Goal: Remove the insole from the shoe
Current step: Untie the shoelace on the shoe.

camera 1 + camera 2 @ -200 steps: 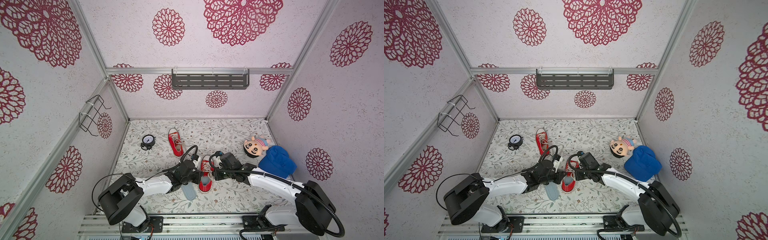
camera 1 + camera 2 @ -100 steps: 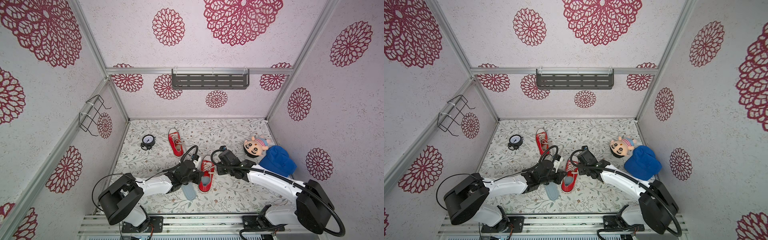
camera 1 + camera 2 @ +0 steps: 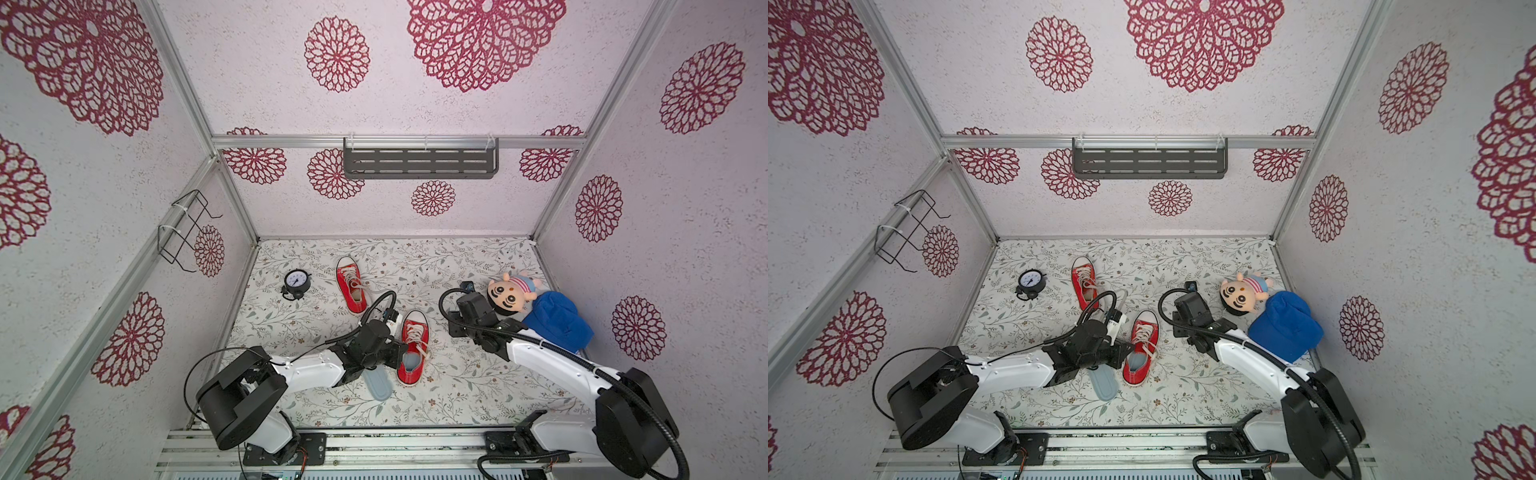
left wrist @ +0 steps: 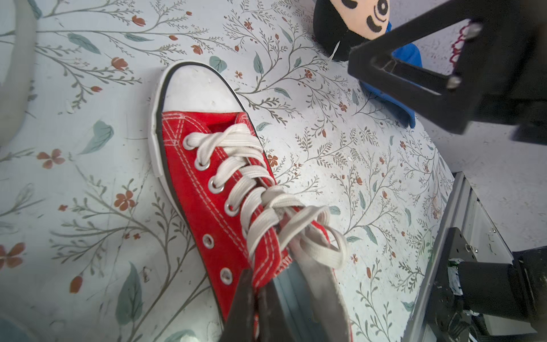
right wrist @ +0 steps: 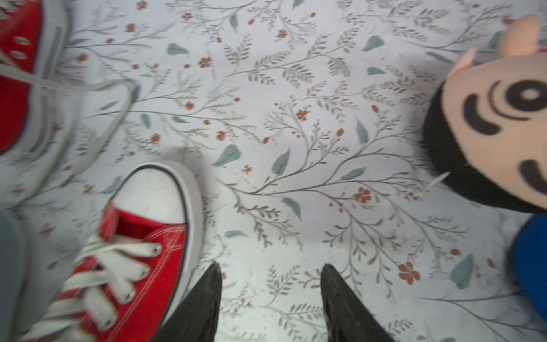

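Left tool [image 4: 254, 284] is closed, and its tips pinch the red canvas edge of the shoe [image 3: 412, 347] at the opening, close to the last laces. This shoe lies on the table [image 3: 457, 382], near the front middle, with its white toe pointing to the back wall. Inside it, at the heel end, the grey-blue insole [image 3: 409, 360] shows in both top views. Just beside the shoe, on the left arm's side, a loose insole [image 3: 377, 384] of the same colour lies on the table, partly under that arm. Right tool [image 5: 270, 272] hangs over bare table between the shoe's toe and the doll [image 3: 509, 293] – jaws apart, holding nothing. A blue cloth [image 3: 557, 320] touches the doll. Farther back are a second shoe [image 3: 351, 284] and a small alarm clock [image 3: 296, 282].
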You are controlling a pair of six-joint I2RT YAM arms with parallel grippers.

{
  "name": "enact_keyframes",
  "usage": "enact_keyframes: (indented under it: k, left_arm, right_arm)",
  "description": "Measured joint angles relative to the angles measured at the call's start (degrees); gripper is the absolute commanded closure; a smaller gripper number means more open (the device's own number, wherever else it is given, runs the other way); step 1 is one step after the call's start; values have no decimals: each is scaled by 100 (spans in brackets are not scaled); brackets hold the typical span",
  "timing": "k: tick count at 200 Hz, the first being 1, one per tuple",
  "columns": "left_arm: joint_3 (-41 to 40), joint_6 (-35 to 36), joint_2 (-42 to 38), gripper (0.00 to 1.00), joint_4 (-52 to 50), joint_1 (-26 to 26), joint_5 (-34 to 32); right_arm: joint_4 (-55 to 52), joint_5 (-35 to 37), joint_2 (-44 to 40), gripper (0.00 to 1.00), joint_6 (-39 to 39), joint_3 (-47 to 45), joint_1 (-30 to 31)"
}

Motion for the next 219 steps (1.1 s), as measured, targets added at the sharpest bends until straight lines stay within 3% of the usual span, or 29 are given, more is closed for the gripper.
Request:
enact_keyframes:
  k: [43,146,175,219]
  left_arm:
    - [0,0,0,100,0,0,-2]
    - [0,0,0,100,0,0,0]
    - [0,0,0,100,-2,0,-4]
    - [-4,-2,-31,100,-39,0,-72]
  right_arm:
    - [114,-992,-544,39,382,-835,846]
    - [706,-951,256,41,710,-826,975]
    - [516,-625,713,50,848,-562,986]
    - [-498,581,822,56,1207,-264,916]
